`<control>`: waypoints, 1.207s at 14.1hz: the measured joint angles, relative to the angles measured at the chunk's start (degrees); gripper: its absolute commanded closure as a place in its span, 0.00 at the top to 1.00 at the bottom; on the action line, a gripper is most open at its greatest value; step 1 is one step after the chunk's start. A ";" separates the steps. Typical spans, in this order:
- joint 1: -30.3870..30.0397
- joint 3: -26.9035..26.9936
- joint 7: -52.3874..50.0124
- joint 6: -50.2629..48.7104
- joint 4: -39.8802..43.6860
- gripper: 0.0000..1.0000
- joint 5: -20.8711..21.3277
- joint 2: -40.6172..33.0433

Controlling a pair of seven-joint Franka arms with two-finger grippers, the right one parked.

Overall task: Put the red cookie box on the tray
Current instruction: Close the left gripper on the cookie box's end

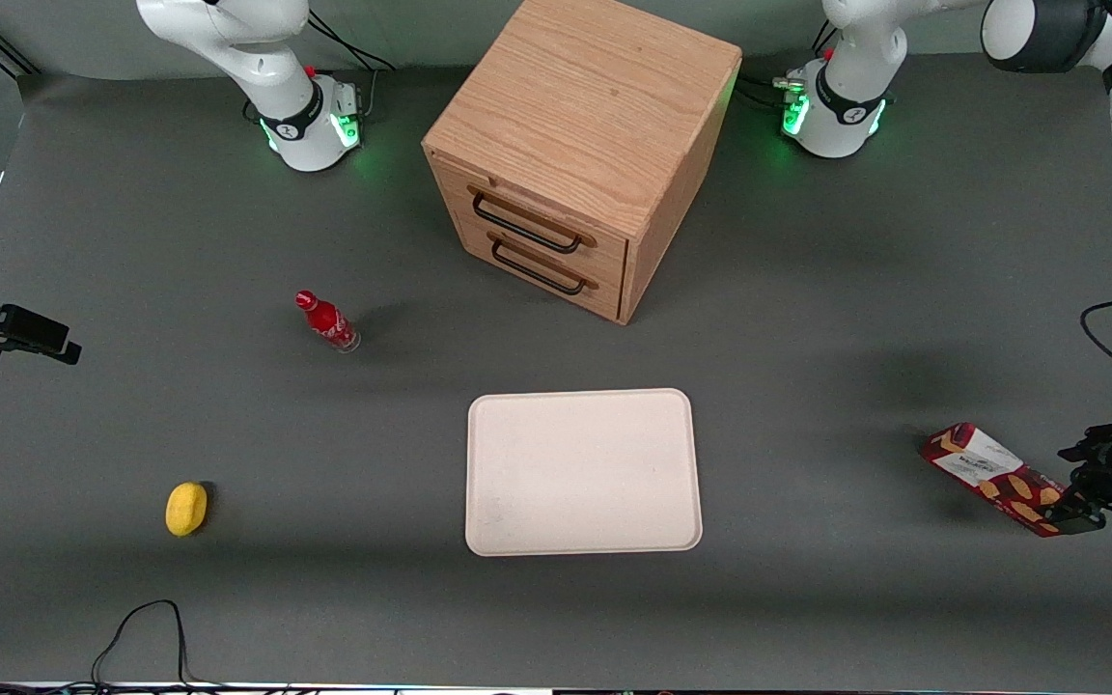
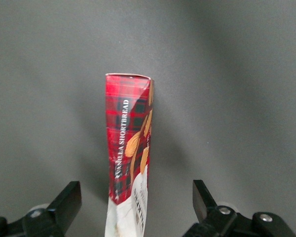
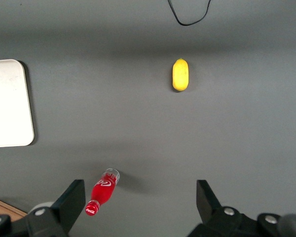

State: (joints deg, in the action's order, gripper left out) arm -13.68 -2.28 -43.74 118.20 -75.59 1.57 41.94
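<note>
Claw (image 1: 1077, 487) astride cookie box (image 1: 992, 477), well apart from tray (image 1: 582, 472).

I am counting one red cookie box (image 1: 995, 479) lying on the table with my gripper (image 2: 135, 207) standing wide around its end, fingers apart and not touching it, toward the working arm's end of the table, and one tray (image 1: 583, 471) sitting well apart from it. I am also seeing one red bottle (image 1: 326, 321), one yellow lemon-like object (image 1: 186, 508), and one wooden cabinet (image 1: 583, 145) carrying two drawers (image 1: 532, 241), each drawer showing one dark handle, two handles in all.
</note>
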 measured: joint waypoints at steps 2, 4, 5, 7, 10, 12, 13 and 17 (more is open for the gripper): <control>0.07 -0.06 2.85 1.84 -1.23 1.00 0.15 0.48; 0.11 -0.08 5.19 2.31 -1.74 1.00 0.16 0.87; 0.12 -0.08 5.65 3.06 -2.01 1.00 0.16 1.12; 0.12 -0.08 5.85 4.28 -2.23 1.00 0.17 2.02; 0.12 -0.07 6.05 5.24 -3.05 0.83 0.19 2.82; 0.10 -0.05 6.21 5.28 -3.40 0.73 0.21 2.86; 0.07 -0.02 6.25 5.27 -3.39 0.65 0.22 2.85; -0.03 0.03 6.38 5.25 -3.36 0.17 0.23 2.81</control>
State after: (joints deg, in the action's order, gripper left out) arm -13.72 -2.25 -37.36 123.45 -78.96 1.80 44.75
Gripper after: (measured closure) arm 0.427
